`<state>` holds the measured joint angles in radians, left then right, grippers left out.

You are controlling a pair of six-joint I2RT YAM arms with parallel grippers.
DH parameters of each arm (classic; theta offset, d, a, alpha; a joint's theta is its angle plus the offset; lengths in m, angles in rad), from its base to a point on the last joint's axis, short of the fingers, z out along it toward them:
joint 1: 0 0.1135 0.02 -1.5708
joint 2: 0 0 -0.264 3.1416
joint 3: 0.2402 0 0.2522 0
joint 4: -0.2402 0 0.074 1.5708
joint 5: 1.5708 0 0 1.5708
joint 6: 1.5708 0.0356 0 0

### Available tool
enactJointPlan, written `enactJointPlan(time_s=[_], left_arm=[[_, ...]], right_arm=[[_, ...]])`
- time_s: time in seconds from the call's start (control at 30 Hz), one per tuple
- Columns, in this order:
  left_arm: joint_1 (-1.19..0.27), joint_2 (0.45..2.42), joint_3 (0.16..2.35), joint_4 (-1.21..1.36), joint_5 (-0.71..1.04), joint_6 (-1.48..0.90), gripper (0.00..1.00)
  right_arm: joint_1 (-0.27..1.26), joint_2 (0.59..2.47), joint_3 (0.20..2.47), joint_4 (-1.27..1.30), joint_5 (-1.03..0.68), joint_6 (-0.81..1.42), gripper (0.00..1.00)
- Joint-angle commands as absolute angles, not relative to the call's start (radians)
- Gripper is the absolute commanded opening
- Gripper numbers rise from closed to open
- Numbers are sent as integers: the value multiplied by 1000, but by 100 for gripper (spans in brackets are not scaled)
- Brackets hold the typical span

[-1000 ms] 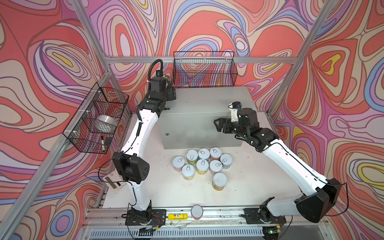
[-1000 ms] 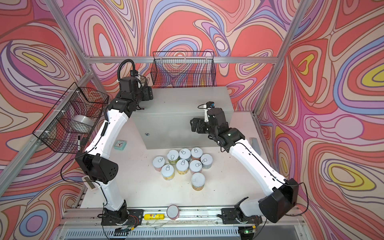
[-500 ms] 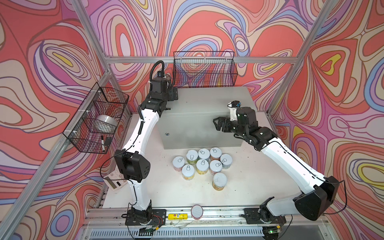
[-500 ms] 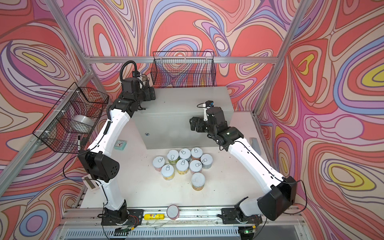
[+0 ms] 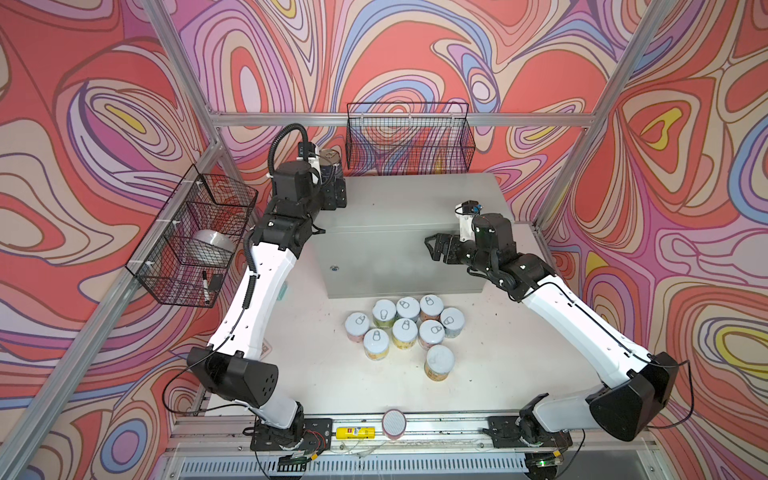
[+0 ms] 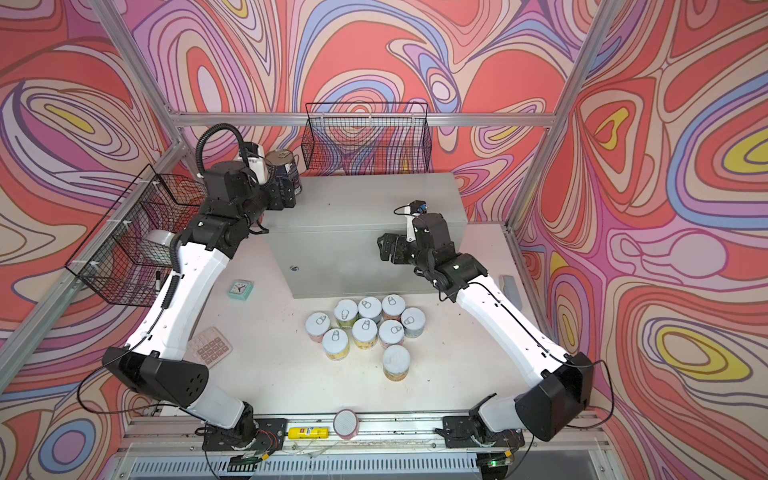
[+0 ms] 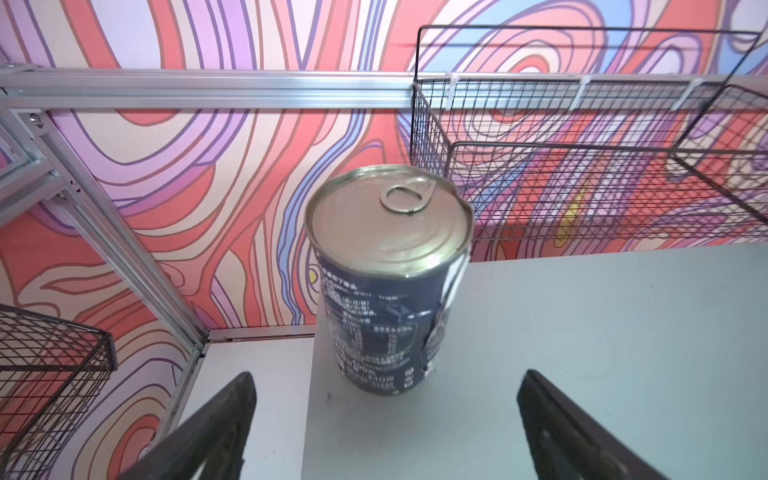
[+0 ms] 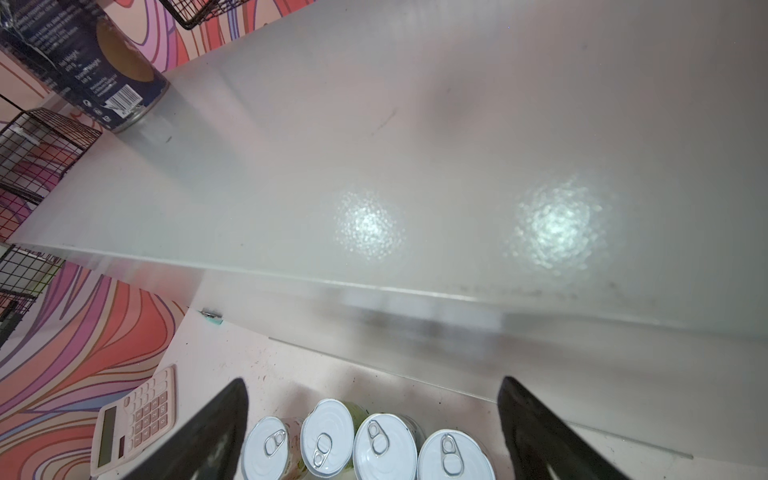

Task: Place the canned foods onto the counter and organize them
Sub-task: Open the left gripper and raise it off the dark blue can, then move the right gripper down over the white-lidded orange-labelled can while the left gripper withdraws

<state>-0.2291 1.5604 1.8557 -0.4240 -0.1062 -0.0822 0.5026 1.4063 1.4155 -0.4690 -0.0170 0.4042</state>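
Now, left gripper (image 7: 386, 380): released, jaws spread wide, nothing between them; it is over the far left corner of the counter (image 5: 415, 208).
Blue can (image 7: 386, 291): upright on that corner, just ahead of the left fingertips (image 7: 232, 399) and apart from them; metal lid with pull ring on top. Both top views show it beside the left gripper (image 5: 334, 195), near the back basket (image 5: 409, 141).
Right gripper (image 8: 372, 384): also released and empty; in both top views it hangs over the front edge of the counter, on the right side (image 5: 436, 247).
Short cans (image 5: 405, 328): eight, white lids up, standing close together on the table (image 5: 498, 353) in front of the counter.
Yellow can (image 5: 439, 363): upright on the table, just beside the group on its near side.
Counter top: only the blue can stands on it.
Calculator (image 6: 210, 347): on the table, under the left arm.
Clock (image 6: 240, 289): on the table, left of the counter.
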Motion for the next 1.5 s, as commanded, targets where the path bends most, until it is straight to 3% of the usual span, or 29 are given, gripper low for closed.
enactJointPlan(time_s=[0.0, 0.2, 0.37, 0.6, 0.83, 0.97, 1.07, 1.13, 1.3, 1.47], left_arm=[[-225, 1504, 1807, -438, -51, -90, 100], [-272, 1304, 1619, -391, -101, -130, 100], [-432, 1184, 1505, -522, -296, -113, 100], [-577, 916, 1179, -557, -326, -234, 100], [-578, 703, 1038, -625, -150, -325, 100], [-580, 652, 984, -625, -141, -359, 100], [-583, 646, 978, -656, -133, -367, 100], [-585, 632, 961, -652, -128, -368, 100], [-604, 605, 881, -621, -132, -414, 100], [-773, 623, 820, -632, -336, -436, 100]], right_arm=[[498, 1377, 1431, -494, -14, 383, 97], [498, 1321, 1425, -575, -4, 338, 97], [514, 1250, 1340, -643, -54, 327, 96], [647, 1071, 1178, -676, -7, 326, 98], [889, 846, 945, -669, 275, 401, 98], [1174, 819, 877, -734, 565, 540, 98], [1512, 905, 887, -873, 899, 755, 98], [1652, 1007, 926, -1002, 1028, 948, 98], [1702, 1098, 912, -1028, 1028, 1168, 98], [1709, 987, 806, -996, 995, 1308, 97]])
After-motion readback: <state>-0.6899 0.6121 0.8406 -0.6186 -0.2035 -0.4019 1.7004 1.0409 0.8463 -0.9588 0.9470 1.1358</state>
